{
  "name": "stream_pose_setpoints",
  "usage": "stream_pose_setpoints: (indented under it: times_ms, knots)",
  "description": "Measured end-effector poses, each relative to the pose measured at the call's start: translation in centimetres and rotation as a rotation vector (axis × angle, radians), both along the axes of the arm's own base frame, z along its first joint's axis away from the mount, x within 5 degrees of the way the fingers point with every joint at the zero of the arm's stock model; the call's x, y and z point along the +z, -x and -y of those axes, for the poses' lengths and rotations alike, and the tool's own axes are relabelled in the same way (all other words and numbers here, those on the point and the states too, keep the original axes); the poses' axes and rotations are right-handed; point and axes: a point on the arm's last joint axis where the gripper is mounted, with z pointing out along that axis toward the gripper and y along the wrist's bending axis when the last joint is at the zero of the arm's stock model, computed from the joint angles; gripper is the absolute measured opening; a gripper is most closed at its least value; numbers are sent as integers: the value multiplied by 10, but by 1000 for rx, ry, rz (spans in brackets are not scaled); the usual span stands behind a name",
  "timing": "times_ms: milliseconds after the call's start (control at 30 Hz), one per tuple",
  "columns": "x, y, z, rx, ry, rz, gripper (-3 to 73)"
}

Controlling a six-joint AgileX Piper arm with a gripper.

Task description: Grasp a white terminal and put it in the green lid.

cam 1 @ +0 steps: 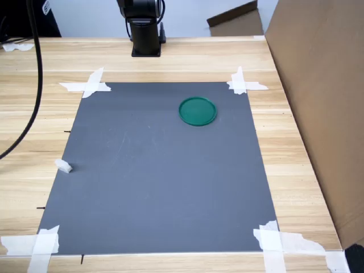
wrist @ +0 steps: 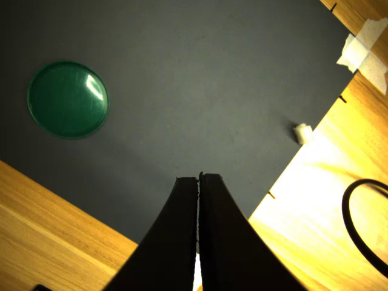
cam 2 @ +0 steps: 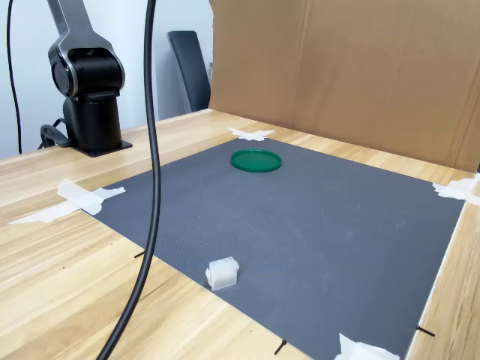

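A tiny white terminal (cam 1: 63, 166) lies at the left edge of the grey mat in the first exterior view; it shows also near the mat's front edge in the second exterior view (cam 2: 223, 273) and in the wrist view (wrist: 302, 133). The green lid (cam 1: 197, 111) rests flat and empty on the mat's far part (cam 2: 256, 160) (wrist: 68, 99). My gripper (wrist: 199, 177) appears only in the wrist view, high above the mat, its two dark fingers pressed together with nothing between them. It is well apart from both the terminal and the lid.
The grey mat (cam 1: 159, 170) is taped at its corners to a wooden table (cam 1: 170, 57). The arm's black base (cam 1: 146, 34) stands at the table's far side. A cardboard wall (cam 1: 324, 102) borders the first exterior view's right. A black cable (cam 2: 152, 172) hangs across the second exterior view.
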Motion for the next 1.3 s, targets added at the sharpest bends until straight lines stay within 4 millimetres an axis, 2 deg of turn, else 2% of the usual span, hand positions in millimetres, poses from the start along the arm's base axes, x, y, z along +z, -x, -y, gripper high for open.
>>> stream_pose_setpoints:
  times_ms: [300, 367, 400, 467, 600, 733, 967, 1300]
  knots:
    - [-3, -4, 2, -117, -47, -23, -28]
    - [-11, -14, 2, -138, -53, -62, -28]
    - [-18, -27, 1, -152, -58, -95, -28]
    - [-16, -33, 1, -161, -64, -92, -28]
    - [-6, -47, 25, -262, -96, -63, -28]
    - [-15, -54, 59, -354, -120, -91, -28]
    - [-21, -54, 90, -432, -146, -101, -28]
    - [-28, -61, 93, -443, -168, -127, -28]
